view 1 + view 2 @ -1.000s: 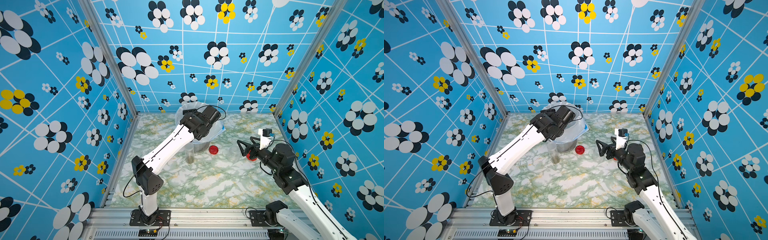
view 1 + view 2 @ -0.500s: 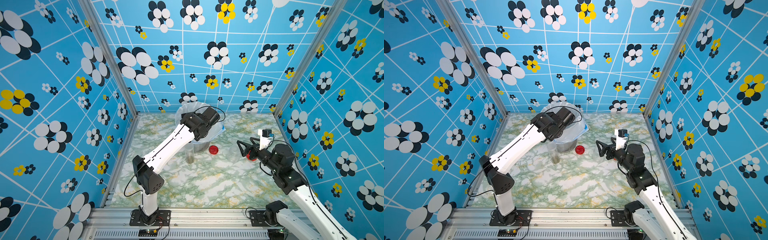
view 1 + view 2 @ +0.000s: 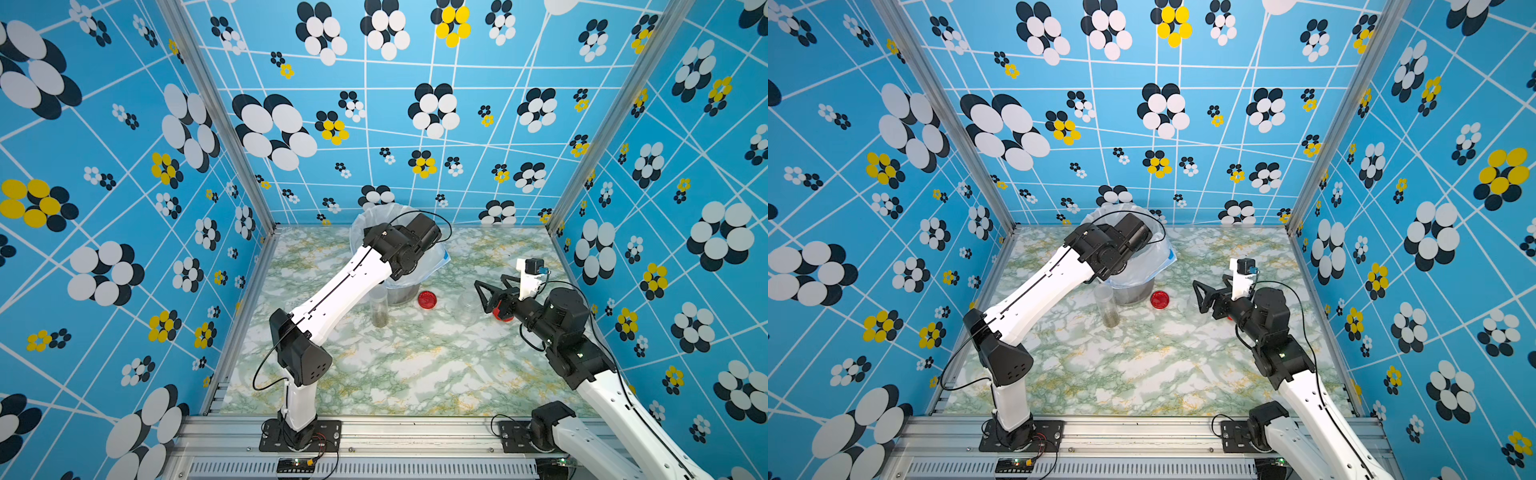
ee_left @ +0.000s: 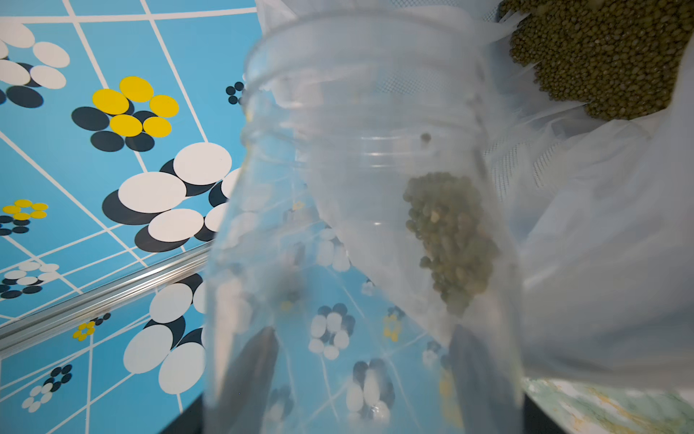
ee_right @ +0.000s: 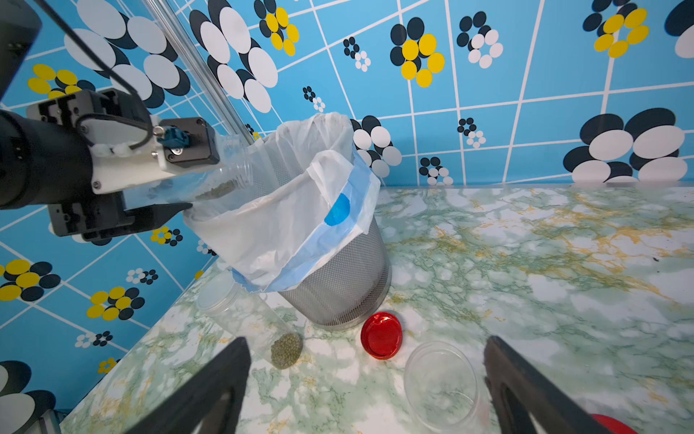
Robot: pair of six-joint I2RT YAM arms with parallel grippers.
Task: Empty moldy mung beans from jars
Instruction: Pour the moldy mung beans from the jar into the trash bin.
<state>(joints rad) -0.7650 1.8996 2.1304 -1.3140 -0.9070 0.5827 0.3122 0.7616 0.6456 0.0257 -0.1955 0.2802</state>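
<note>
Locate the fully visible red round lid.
In a top view, the red round plastic lid lies on the marble tabletop, right of the metal mesh bin.

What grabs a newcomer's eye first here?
The loud blue flowered walls all round. Then the left gripper holds an open clear jar tilted over the bag-lined mesh bin at the back, with mung beans clumped in the jar. A red lid lies beside the bin.

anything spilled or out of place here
No spill shows on the table. One clump of mung beans sits stuck inside the tilted jar over the bin, not pouring out. A red lid lies loose beside the bin, by an open jar.
</note>
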